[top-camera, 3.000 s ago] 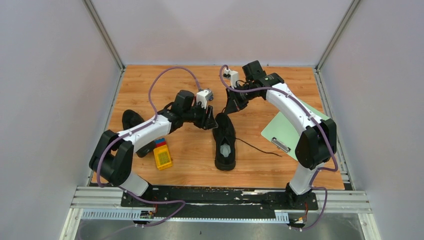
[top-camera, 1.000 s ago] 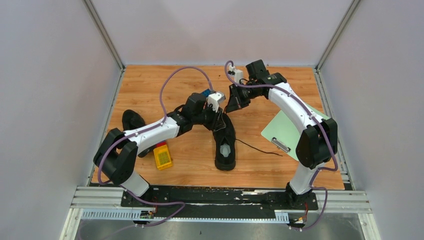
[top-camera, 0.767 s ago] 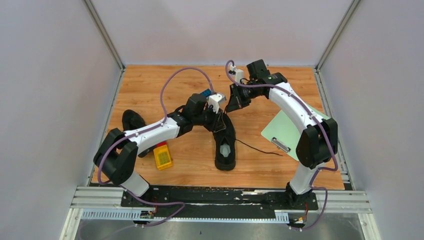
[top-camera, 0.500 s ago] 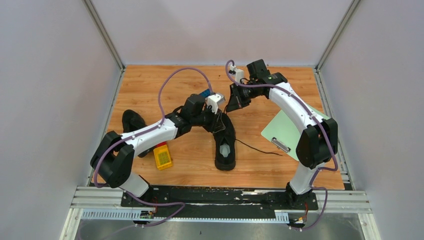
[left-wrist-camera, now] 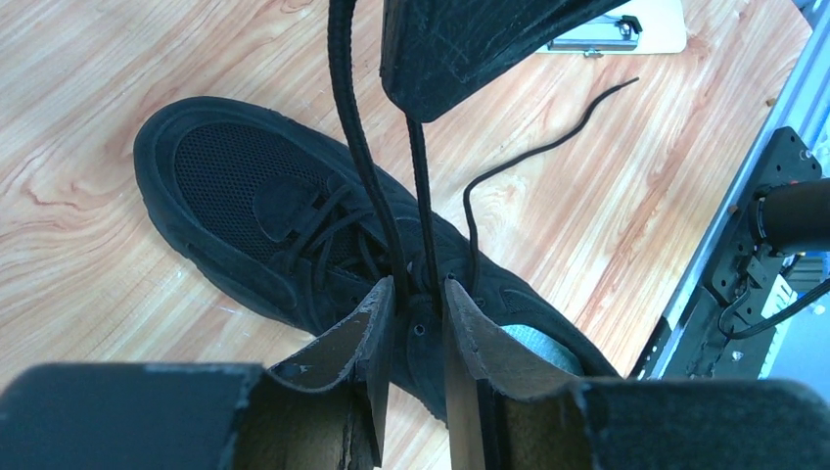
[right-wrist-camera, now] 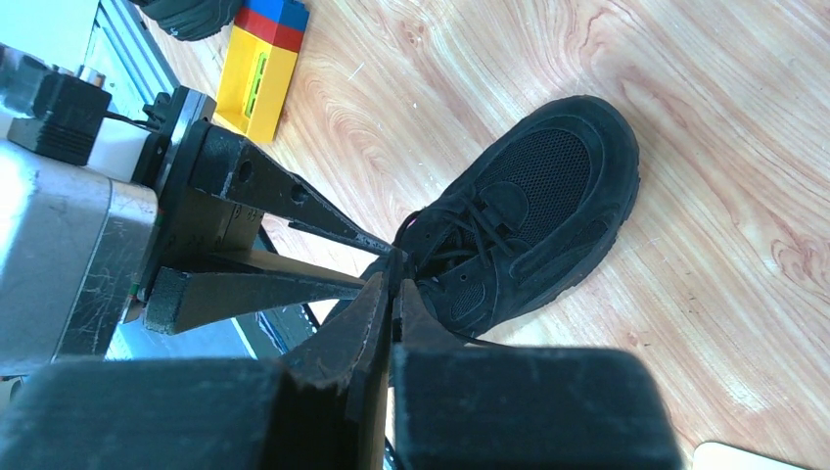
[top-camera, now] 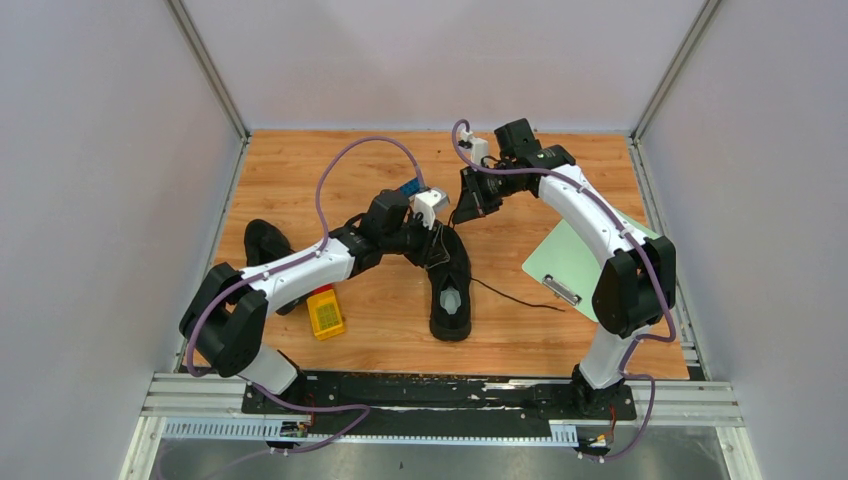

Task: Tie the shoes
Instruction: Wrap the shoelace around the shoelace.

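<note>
One black shoe lies mid-table, toe pointing away from the arm bases, also seen in the left wrist view and the right wrist view. My right gripper hangs above its toe end, shut on the black lace, which rises taut from the eyelets. My left gripper sits low over the tongue, its jaws slightly apart with two lace strands running between them. A loose lace end trails right across the wood. The other shoe lies at the left, partly hidden by my left arm.
A yellow toy block with red and blue on top lies near the left arm's elbow. A pale green clipboard rests at the right, under the right arm. Grey walls enclose the wooden table on three sides.
Three seconds ago my left gripper was at the left edge of the shoe; it has moved right onto the laces. Over the last second both grippers have barely moved.
</note>
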`<state>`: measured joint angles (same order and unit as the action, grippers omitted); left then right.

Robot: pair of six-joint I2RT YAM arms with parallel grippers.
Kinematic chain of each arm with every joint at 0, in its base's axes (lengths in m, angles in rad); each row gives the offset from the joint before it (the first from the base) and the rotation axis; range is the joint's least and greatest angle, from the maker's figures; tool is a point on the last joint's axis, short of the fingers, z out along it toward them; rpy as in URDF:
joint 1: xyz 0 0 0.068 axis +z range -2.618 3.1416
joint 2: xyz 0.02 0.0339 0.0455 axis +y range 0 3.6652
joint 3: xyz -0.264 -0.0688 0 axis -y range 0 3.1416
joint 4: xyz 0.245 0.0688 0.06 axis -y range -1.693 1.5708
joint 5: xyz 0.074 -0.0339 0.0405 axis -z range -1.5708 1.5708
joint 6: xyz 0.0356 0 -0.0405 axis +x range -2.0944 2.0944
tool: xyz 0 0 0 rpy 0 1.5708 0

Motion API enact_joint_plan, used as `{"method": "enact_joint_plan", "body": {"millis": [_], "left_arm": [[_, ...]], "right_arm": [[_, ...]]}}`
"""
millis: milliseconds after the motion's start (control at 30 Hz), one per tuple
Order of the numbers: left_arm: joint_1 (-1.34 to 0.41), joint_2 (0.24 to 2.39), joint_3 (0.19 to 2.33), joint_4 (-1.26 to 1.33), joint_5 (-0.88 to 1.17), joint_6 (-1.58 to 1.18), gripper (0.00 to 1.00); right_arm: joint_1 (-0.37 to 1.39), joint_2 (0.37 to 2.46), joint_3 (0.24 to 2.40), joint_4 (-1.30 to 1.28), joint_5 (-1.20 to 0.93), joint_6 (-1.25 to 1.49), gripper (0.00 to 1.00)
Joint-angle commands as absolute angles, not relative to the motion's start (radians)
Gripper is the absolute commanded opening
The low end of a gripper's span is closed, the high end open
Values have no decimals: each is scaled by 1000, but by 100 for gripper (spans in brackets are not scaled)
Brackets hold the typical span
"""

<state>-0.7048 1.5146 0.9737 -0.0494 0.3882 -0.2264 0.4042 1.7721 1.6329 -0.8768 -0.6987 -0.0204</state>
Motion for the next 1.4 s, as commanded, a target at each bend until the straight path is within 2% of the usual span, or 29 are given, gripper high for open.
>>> {"method": "enact_joint_plan", "body": {"millis": [0,133,267,467,600,633,800,900,1167,1367], "left_arm": [[-706,1478,971,-51,399,-224,31],[-706,1477,973,-54,400,-226,25],[-706,1478,970,-30,424,-224,12],[-703,1489,958,8,463,-206,0],[-698,1503,953,40,498,-186,0],[-697,1509,953,43,505,-180,0],[-691,1526,964,48,568,-154,0],[-688,1535,968,42,596,-147,0],[-684,1562,987,27,622,-143,0],[-682,1567,983,32,624,-145,0]], "right_arm": [[395,1738,1633,-825,-714,-11,0],[394,1732,1624,-825,-710,-12,0],[394,1732,1612,-825,-717,-15,0],[393,1732,1603,-826,-721,-21,0],[382,1729,1594,-831,-723,-31,0],[375,1729,1595,-841,-729,-41,3],[298,1692,1583,-931,-795,-213,34],[243,1636,1506,-988,-770,-347,44],[221,1323,1044,-923,-534,-843,47],[221,1212,864,-901,-383,-1034,45]]}}
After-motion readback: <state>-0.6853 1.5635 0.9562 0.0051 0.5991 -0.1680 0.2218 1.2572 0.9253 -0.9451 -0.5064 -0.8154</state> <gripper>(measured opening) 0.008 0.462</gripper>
